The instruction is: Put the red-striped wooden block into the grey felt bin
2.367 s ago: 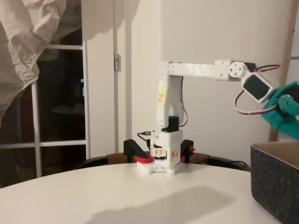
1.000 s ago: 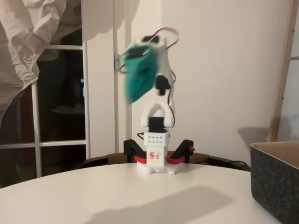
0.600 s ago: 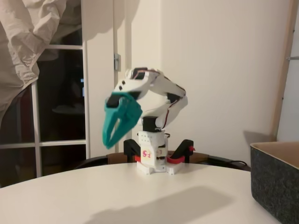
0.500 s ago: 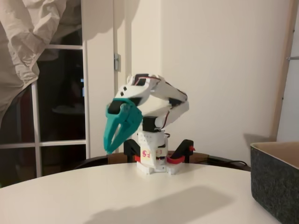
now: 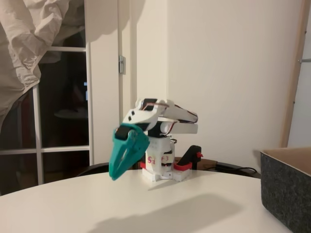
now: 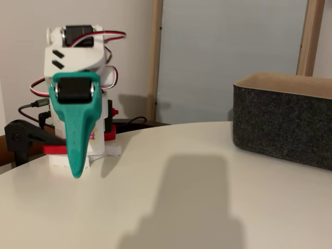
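In a fixed view, the teal pincer (image 5: 118,167) hangs tip-down just above the desk (image 5: 146,204), folded close in front of the arm's base, its fingers drawn narrow with nothing between them. The bin (image 5: 286,187) sits well off to the pincer's right at the picture's edge. The block is not to be made out on the desk here, and I judge it may lie inside the bin. The main risk: the tip is so low that a further drop would jab the desk.

In the other fixed view, the pincer (image 6: 77,168) points straight down, narrow and empty, with the bin (image 6: 282,124) again well to its right. A black clamp (image 6: 23,140) sits just left of the pincer. Nothing stands between pincer and bin.
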Action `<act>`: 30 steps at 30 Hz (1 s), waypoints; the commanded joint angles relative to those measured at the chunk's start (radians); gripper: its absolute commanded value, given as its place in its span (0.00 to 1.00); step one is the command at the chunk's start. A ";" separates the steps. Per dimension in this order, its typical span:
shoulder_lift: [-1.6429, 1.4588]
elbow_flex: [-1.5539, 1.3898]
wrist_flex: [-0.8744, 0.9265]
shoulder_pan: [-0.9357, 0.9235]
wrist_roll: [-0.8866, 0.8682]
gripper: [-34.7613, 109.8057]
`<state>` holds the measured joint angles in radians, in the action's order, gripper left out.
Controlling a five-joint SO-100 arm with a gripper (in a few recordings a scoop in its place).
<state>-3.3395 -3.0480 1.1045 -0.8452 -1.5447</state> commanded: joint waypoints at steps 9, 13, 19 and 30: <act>-0.044 -0.094 -0.009 -0.018 0.041 0.24; -0.044 -0.094 -0.009 -0.028 0.026 0.24; -0.044 -0.094 -0.009 -0.044 0.026 0.24; -0.044 -0.094 -0.008 -0.044 0.032 0.24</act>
<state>-3.3456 -3.1324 1.0953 -0.8621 -1.5079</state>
